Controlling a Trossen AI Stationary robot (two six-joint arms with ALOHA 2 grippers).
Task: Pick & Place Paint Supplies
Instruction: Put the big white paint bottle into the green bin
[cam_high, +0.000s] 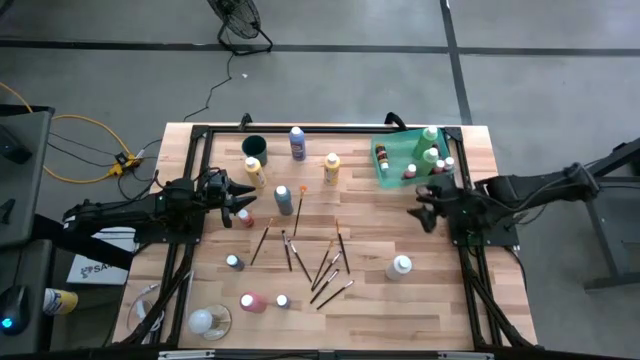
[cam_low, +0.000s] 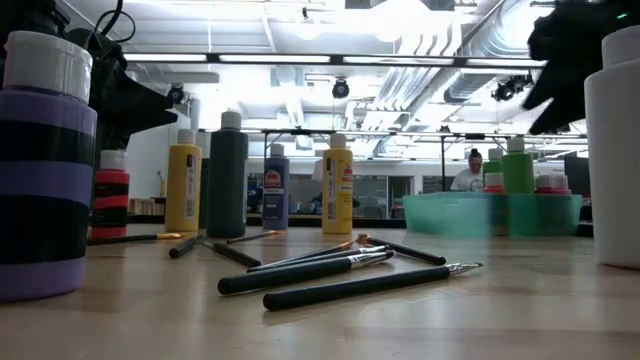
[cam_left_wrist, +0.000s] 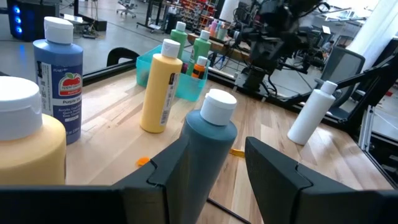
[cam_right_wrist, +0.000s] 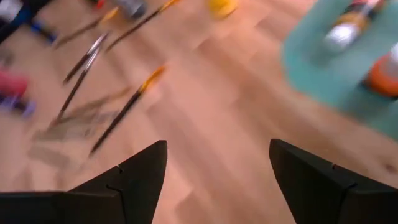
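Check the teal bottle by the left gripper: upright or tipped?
Upright. The teal bottle stands on its base, white cap on top, ahead of the left gripper's fingers.

The high view looks straight down on the whole pale wooden bench (cam_high: 370, 300). The low view sits at bench height, close behind the scattered thin dark-handled paintbrushes (cam_low: 350, 272). Each wrist view peers forward between its own jaws. All share the translucent green rectangular tray (cam_high: 392, 165).
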